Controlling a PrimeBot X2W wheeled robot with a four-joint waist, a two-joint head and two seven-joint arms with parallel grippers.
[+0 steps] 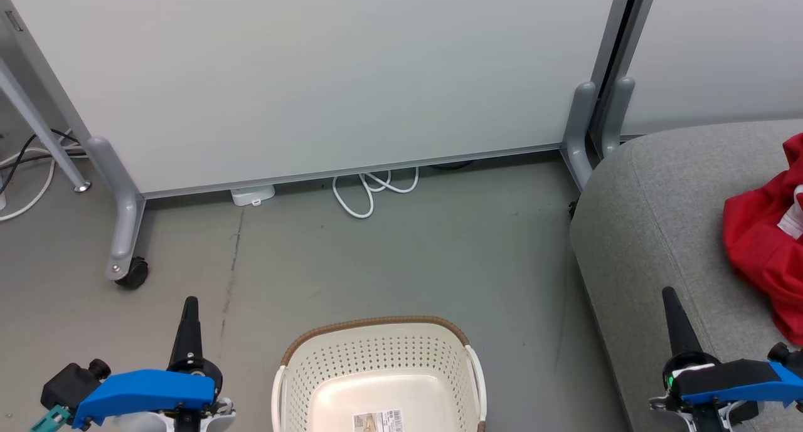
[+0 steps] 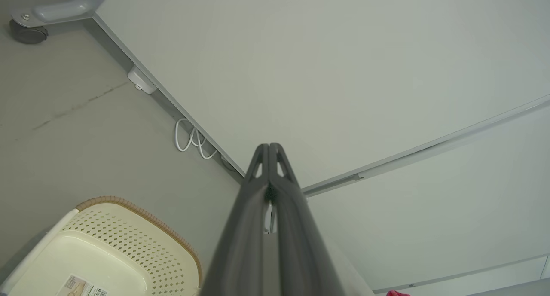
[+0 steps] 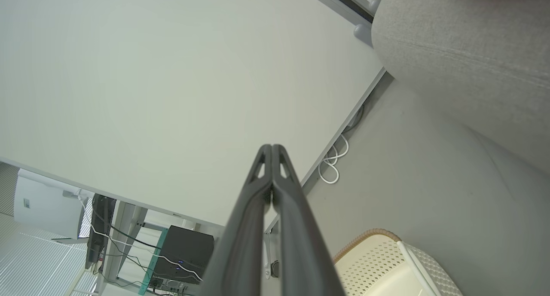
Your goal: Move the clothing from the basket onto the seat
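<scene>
The left pincer, two long dark fingers on a blue and white wrist, is hovering above the grey floor to the left of the basket. Its fingers are clenched tip to tip and holding nothing, as the left wrist view is showing. The right pincer is hanging over the near left edge of the seat. It is likewise clenched on nothing, and its tips are pressing together in the right wrist view.

Between the two arms, the cream perforated plastic laundry basket with the brown woven rim is standing on the floor, well apart from both pincers. Its smooth bottom is lying bare around a barcode label.

To the right of the basket, the large rounded seat in light grey woven fabric is rising from the floor. The bright red soft clothing is lying crumpled on top of it, well in from the seat's rounded left edge. A white stripe is showing among the folds.

Farther back, a looped white cable and a small white plug box are lying along the far edge of the floor. They are sitting under a pale partition panel that is standing on grey legs, one with a black caster.
</scene>
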